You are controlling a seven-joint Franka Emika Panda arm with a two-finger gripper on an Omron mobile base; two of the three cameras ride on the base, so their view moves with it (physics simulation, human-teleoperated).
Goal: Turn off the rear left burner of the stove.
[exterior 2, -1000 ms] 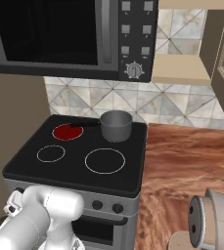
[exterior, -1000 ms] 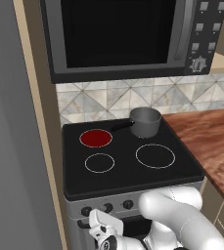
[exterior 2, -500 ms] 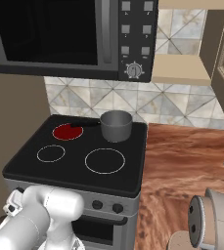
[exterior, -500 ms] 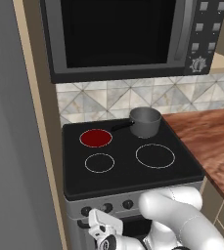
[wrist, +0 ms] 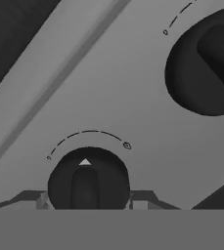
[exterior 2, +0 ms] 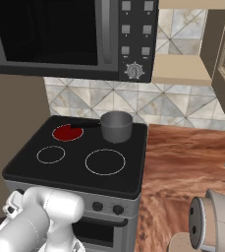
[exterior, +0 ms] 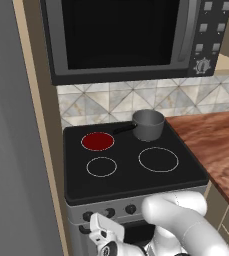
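The small red-glowing rear left burner [exterior: 97,141] is sitting at the upper left of the glossy black glass stove [exterior: 131,172]. Low in the hand view, the dark two-finger gripper [wrist: 88,200] is straddling a round matte black knob [wrist: 88,178] on the grey steel front, presumably to twist it; whether the fingers are squeezing it, I cannot tell.

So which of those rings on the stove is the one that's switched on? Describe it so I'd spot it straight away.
Find the stove, the glossy black glass top under the microwave. Go to its back row: beside the grey pot lies the rear left burner. It alone glows solid red; the other rings in sight are thin white outlines on black.
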